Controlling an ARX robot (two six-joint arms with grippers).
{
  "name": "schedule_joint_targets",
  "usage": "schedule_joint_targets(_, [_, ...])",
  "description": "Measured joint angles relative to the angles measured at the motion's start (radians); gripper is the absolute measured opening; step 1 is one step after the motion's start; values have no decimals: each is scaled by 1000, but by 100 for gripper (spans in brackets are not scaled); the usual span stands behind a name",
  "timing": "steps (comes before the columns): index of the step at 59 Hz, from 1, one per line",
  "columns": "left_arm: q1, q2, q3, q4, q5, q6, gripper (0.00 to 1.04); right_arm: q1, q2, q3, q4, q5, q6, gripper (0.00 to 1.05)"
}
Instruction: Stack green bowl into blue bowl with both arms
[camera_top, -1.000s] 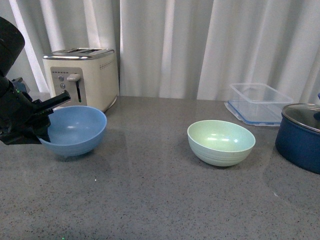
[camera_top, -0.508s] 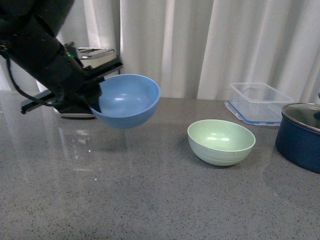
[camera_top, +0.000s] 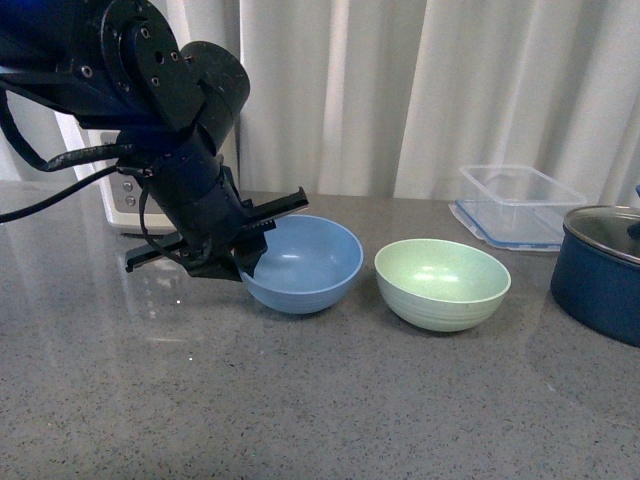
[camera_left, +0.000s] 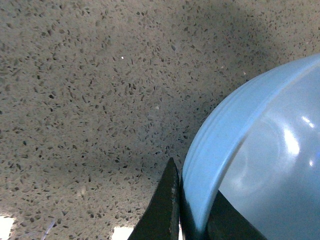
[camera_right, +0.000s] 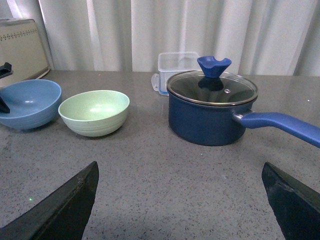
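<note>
At the far left of the front view, the left arm (camera_top: 150, 90) reaches down and across in front of a cream toaster (camera_top: 118, 195), which shows only as a strip behind it. The left fingers (camera_top: 232, 250) are clenched on the left rim of the blue bowl (camera_top: 310, 262). The left wrist view shows the grasp closely: one black finger lies against the ridged outer wall, the other is inside, and the bowl's wall (camera_left: 235, 135) is pinched between them.

The blue bowl stands upright near the middle of the grey speckled surface (camera_top: 320, 400), its base down at surface level. Whether it bears fully on the surface cannot be told.

Just to its right sits the green bowl (camera_top: 442, 285), upright with its open side up. The two rims are close, with a narrow gap between them.

Further right and toward the back, a clear plastic container (camera_top: 520, 200) rests close to the white curtain (camera_top: 400, 90). At the right edge a dark blue pot (camera_top: 600, 285) with a glass lid is cut off by the frame. The right wrist view shows its blue knob and long handle.

In that same view the right fingers (camera_right: 65, 205) are spread wide with nothing between them, above the surface and well apart from both bowls.
</note>
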Motion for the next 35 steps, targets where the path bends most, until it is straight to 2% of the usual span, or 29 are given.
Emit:
schedule_joint_targets(2, [-1, 3, 5, -5, 0, -4, 5, 0, 0, 0, 0, 0, 0, 95])
schedule_joint_targets(20, [1, -7, 25, -26, 34, 4, 51, 0, 0, 0, 0, 0, 0, 95])
schedule_joint_targets(24, [2, -32, 16, -17, 37, 16, 62, 0, 0, 0, 0, 0, 0, 95])
schedule_joint_targets(27, [5, -84, -14, 6, 34, 47, 74, 0, 0, 0, 0, 0, 0, 95])
schedule_joint_targets(35, [14, -225, -103, 85, -5, 133, 95, 0, 0, 0, 0, 0, 0, 95])
